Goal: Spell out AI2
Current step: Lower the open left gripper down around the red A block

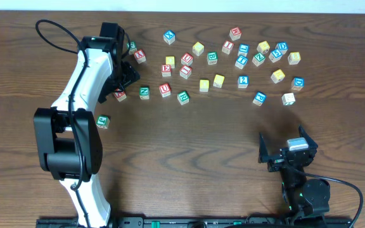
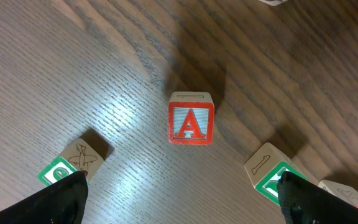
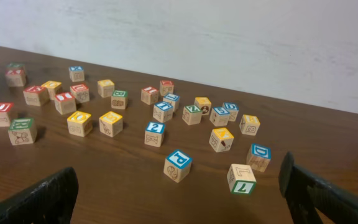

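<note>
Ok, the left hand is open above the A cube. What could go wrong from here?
1. A green-edged cube lies by one finger of the left hand and a second green-edged cube by the other, flanking the red A cube. On descent, a finger could land on one or shove it.
2. The blue 2 cube has the blue P cube and other blue-lettered cubes nearby, so a wrong pick or a bump seems possible.

Dark wood-grain desk point(image 1: 189, 152) bearing small lettered cubes point(image 1: 218, 80) scattered singly across its far side, including a red A cube point(image 2: 191, 121).
</note>
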